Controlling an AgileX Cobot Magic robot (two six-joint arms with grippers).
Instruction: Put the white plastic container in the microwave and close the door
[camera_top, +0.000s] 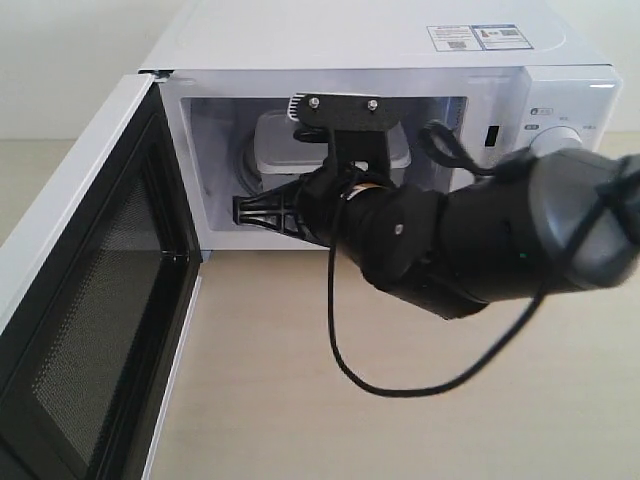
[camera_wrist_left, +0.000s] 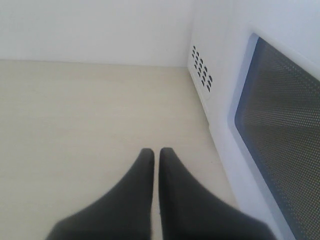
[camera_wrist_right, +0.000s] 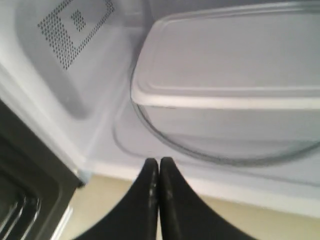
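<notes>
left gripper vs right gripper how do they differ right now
The left gripper is over the table beside the door; the right gripper is at the mouth of the microwave. The left gripper points at the wall, the right gripper at the white plastic container on the turntable. Both are shut, holding nothing.

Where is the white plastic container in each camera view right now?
Exterior view: white plastic container inside the microwave cavity, upper middle, partly behind the right arm.
Left wrist view: not in it.
Right wrist view: fills the upper right, on the glass turntable.
Shared landmark: the open door, seen in all three.
</notes>
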